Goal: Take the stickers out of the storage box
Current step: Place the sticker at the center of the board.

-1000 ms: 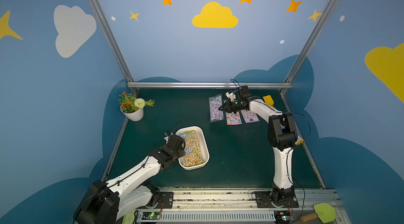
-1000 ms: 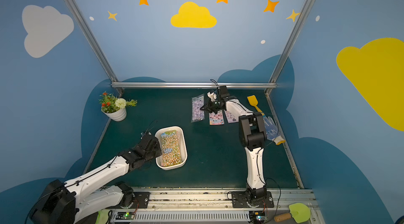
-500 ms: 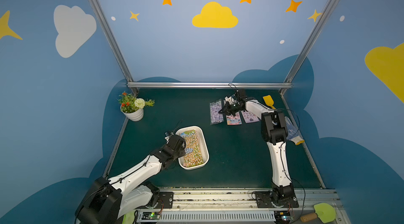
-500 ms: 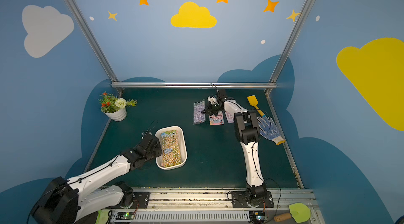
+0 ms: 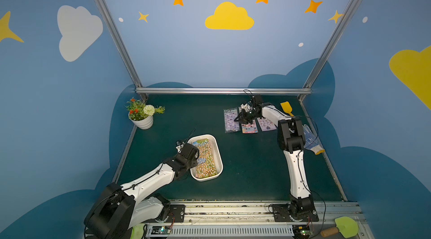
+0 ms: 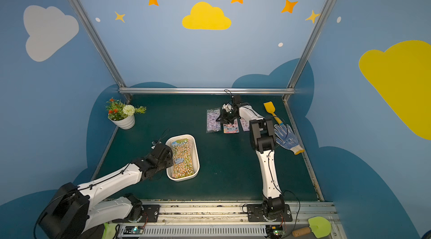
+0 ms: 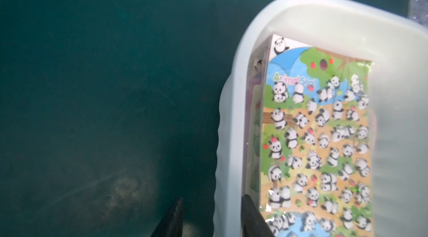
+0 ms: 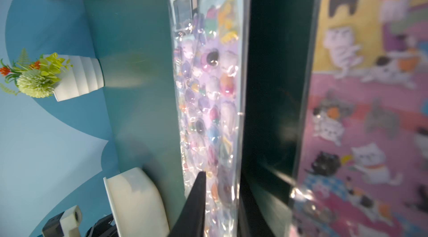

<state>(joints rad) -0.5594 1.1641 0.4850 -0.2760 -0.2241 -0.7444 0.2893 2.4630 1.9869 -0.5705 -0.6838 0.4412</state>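
The white storage box point(image 5: 205, 136) point(image 6: 182, 136) stands at the front left of the mat. It holds a stack of stickers point(image 5: 206, 158) point(image 6: 183, 160) with a panda sheet point(image 7: 317, 143) on top. My left gripper point(image 5: 194, 153) point(image 7: 213, 219) is open astride the box's left wall point(image 7: 236, 108), one finger outside and one inside beside the stack. Three sticker sheets lie flat at the back right: purple point(image 5: 231, 120) point(image 8: 208, 85), pink point(image 5: 249, 128) point(image 8: 370, 131) and pale purple point(image 5: 267, 123). My right gripper point(image 5: 236, 118) point(image 8: 223, 205) hovers low over the purple sheet, slightly open and holding nothing.
A white ribbed flower pot point(image 5: 142, 121) stands at the back left. A yellow spatula point(image 5: 286, 107) and a blue-dotted glove point(image 5: 311, 139) lie along the right edge. A green spatula point(image 5: 345, 226) rests on the front rail. My right arm's elbow rises beside the glove.
Both grippers have opened from shut. The left one stays at the box's left wall. The right arm has folded its elbow back, and its gripper has let go over the purple sheet.
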